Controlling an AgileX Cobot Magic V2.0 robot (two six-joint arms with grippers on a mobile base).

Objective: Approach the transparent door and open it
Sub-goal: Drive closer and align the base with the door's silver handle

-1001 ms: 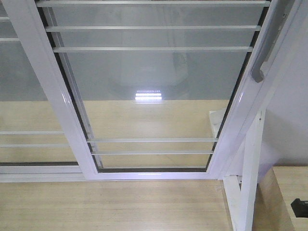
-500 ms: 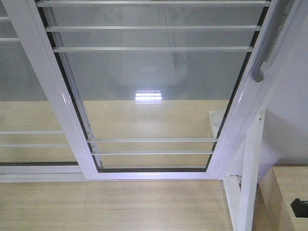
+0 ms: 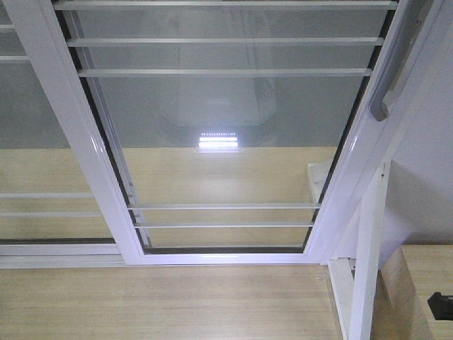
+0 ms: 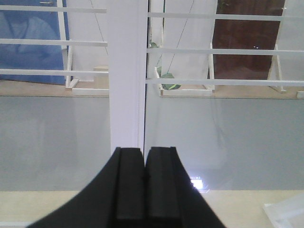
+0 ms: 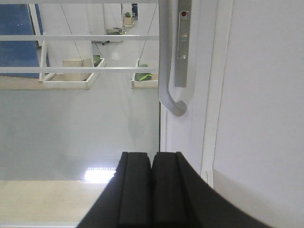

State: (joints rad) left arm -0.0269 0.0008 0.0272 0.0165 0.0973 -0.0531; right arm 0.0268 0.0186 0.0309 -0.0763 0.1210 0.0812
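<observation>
Door: the transparent door (image 3: 223,142) is standing directly ahead, filling the front view, with its handle edge to the right.
Handle: the handle (image 5: 167,61) is running vertically up the door's right frame. Its curved lower end is hanging ahead of, above and slightly right of the right end effector (image 5: 152,159), not touching it.
Nearer arm: the right. The left end effector (image 4: 144,154) is facing a white frame post (image 4: 124,85) well away from the handle.
End effectors: both are sitting with fingers pressed together, gripping nothing.
Next, judged: the right one is needing to spread and rise to the handle.
</observation>
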